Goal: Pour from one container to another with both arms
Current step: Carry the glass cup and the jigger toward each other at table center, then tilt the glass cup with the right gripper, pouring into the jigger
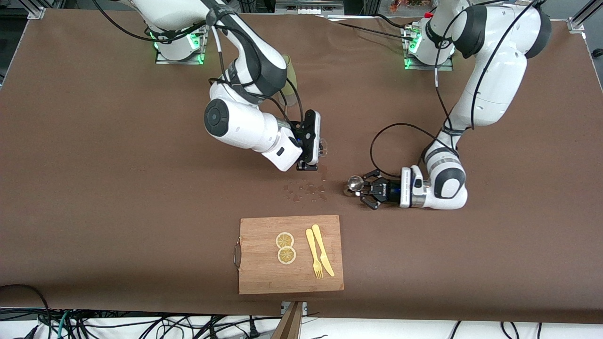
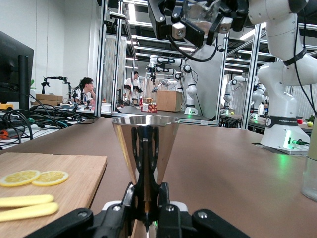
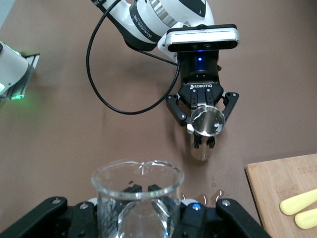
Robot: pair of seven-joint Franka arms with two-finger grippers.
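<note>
Beaker (image 3: 137, 198) in right end effector (image 3: 141, 191); left end effector (image 1: 365, 188) apparently grips jigger (image 1: 354, 182).

A brown-covered bench (image 1: 94, 188) fills the scene, with cables (image 1: 141, 325) strewn along its near edge. Around it stand aluminium frame posts (image 2: 105, 59), a dark monitor (image 2: 15, 69), a cardboard box (image 2: 169, 100) and bright ceiling strip lights (image 2: 131, 12).

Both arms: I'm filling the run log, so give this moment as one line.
left hand: shut on metal cup, above table | right hand: holds glass beaker above table | spill: near cutting board
</note>
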